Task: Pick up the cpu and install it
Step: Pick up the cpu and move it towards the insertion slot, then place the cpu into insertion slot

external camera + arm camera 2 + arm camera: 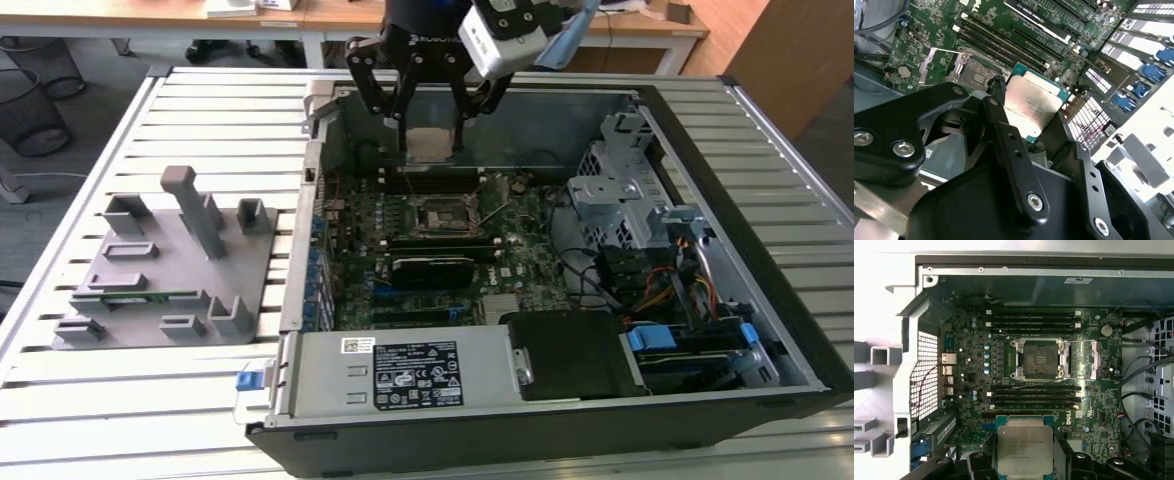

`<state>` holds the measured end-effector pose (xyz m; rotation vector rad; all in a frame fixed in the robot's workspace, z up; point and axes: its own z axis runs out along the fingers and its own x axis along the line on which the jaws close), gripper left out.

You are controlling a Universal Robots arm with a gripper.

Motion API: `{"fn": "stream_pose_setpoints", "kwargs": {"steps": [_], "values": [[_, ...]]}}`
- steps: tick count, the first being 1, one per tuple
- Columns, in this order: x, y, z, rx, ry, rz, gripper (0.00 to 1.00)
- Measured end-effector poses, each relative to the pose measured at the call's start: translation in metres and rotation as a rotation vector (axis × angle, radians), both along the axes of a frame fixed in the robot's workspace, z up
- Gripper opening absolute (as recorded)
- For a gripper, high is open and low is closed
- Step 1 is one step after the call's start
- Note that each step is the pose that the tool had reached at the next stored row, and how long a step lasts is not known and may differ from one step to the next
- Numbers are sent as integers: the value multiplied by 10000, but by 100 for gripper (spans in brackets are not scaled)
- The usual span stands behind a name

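Lightness and stiffness are my guess for the cpu [1025, 447], with a fragile underside, so the opposite edges look the safest place to grip. It is a flat square with a silvery-grey metal top and a green-edged base. The claw [430, 150] is clamped on its sides, holding it over the motherboard [969, 375], apart from the open socket [1040, 358].

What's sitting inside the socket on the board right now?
Nothing: the socket lies open with a bare dark centre. The cpu is gripped in the jaws, clear of it. Whatever lies under the cpu is covered.
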<state>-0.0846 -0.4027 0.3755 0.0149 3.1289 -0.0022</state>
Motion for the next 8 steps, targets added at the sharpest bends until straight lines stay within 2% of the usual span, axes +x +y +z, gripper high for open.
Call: {"fn": "stream_pose_setpoints", "kwargs": {"steps": [8], "values": [[79,0,-1,0,0,-26,54]]}}
